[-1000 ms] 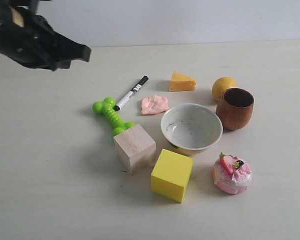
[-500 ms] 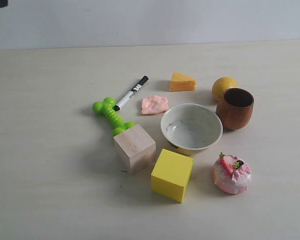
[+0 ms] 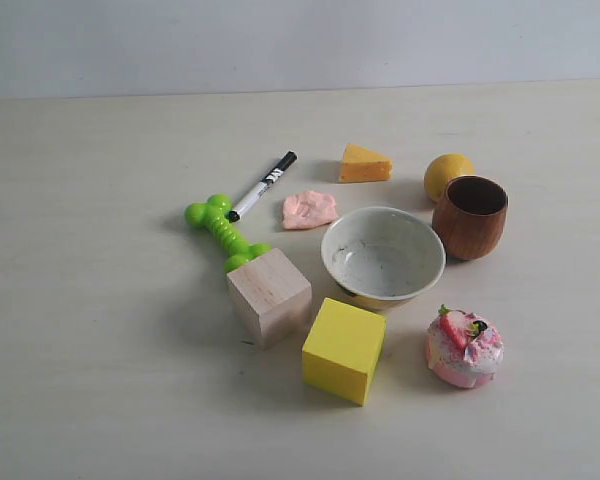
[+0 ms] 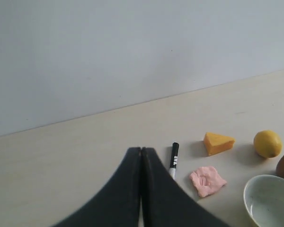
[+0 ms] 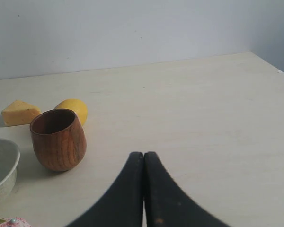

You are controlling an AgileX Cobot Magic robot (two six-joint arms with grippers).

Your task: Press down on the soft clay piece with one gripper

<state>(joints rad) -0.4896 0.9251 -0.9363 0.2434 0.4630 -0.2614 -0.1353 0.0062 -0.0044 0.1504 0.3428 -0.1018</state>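
Observation:
The soft clay piece (image 3: 309, 209) is a flat pale salmon-pink lump lying on the table between the black marker and the bowl; the left wrist view also shows the clay piece (image 4: 207, 180). My left gripper (image 4: 141, 150) is shut with nothing in it, high above the table and well away from the clay. My right gripper (image 5: 143, 154) is also shut and empty, off to the side of the wooden cup (image 5: 58, 139). Neither gripper appears in the exterior view.
Around the clay lie a black marker (image 3: 262, 186), a green toy bone (image 3: 223, 232), a cheese wedge (image 3: 364, 163), a lemon (image 3: 446, 173), a wooden cup (image 3: 470, 216), a white bowl (image 3: 382, 256), a wooden cube (image 3: 269, 296), a yellow cube (image 3: 344, 349) and a strawberry cupcake (image 3: 464, 346).
The left arm, at the upper left of the exterior view a second ago, has drawn back out of that view. The objects on the table have not moved.

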